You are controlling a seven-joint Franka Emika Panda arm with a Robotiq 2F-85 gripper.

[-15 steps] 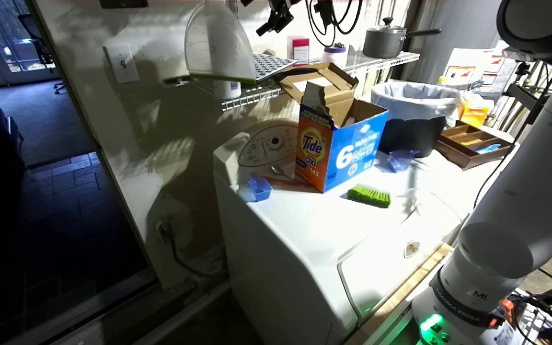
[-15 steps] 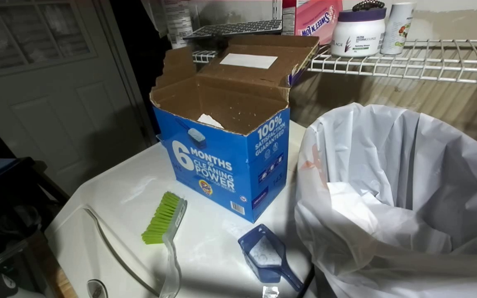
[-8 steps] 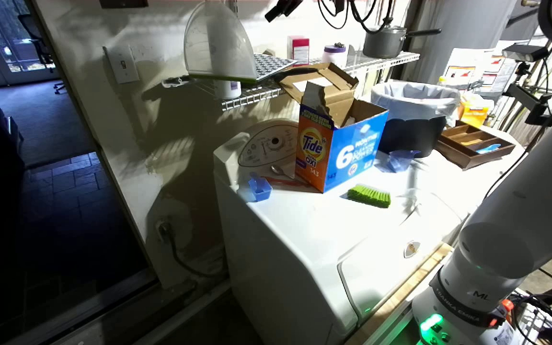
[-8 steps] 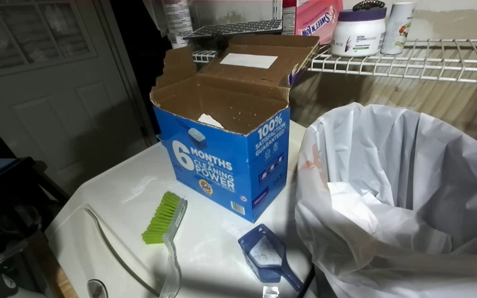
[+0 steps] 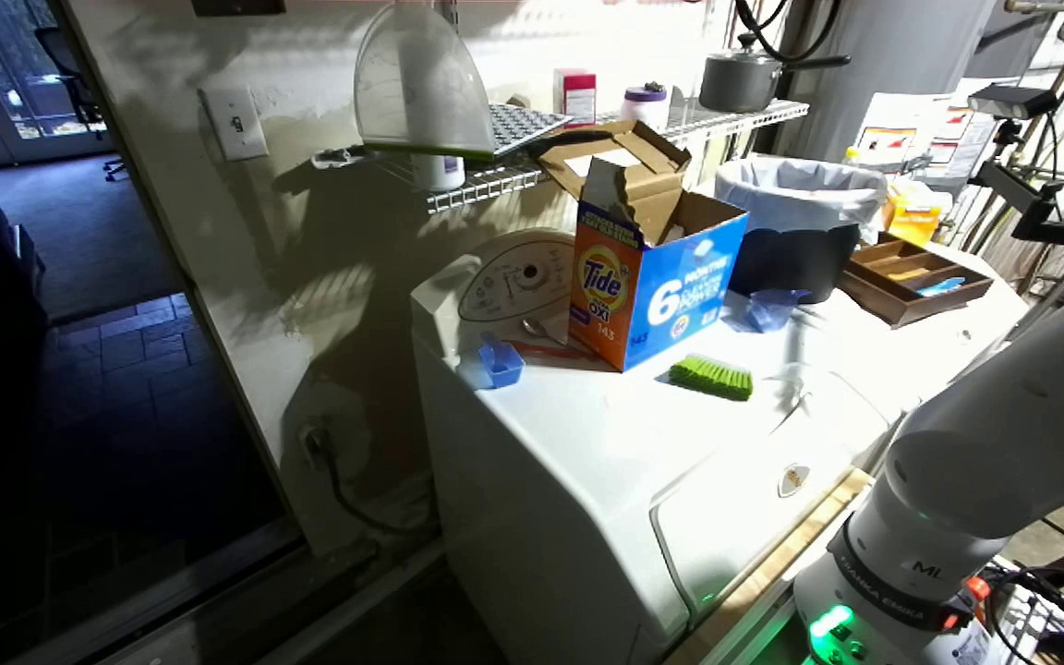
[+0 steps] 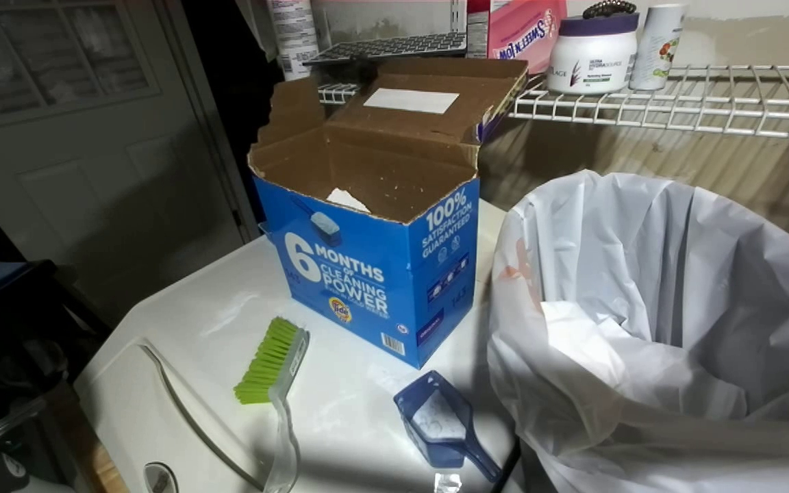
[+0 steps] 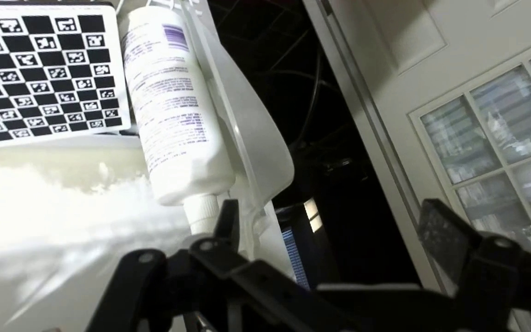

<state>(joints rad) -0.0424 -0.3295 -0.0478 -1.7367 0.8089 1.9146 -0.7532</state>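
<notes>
My gripper [image 7: 334, 219] is open in the wrist view, with its two black fingers wide apart and nothing between them. It is out of sight in both exterior views. In the wrist view, the left finger overlaps the cap of a white bottle [image 7: 173, 106]; I cannot tell how far apart they are. A translucent dustpan [image 7: 263, 138] is beside the bottle, and a checkered board [image 7: 46, 69] is left of it. An open Tide box [image 5: 689, 286] stands on the white machine [image 5: 578, 443], also shown in an exterior view [image 6: 353, 274]. A green brush [image 6: 271, 363] lies before it.
A blue scoop [image 6: 435, 424] lies beside a lined bin [image 6: 572, 383]. A second blue scoop [image 5: 501, 363] sits near the machine's edge. A wire shelf [image 6: 675, 109] holds a jar [image 6: 593, 58]. A brown tray [image 5: 911, 286] and a pot [image 5: 740, 81] are farther right.
In an exterior view the arm has swung right and back. The black gripper parts and cables at the top moved right, and the gripper left the picture. The objects have not moved.
</notes>
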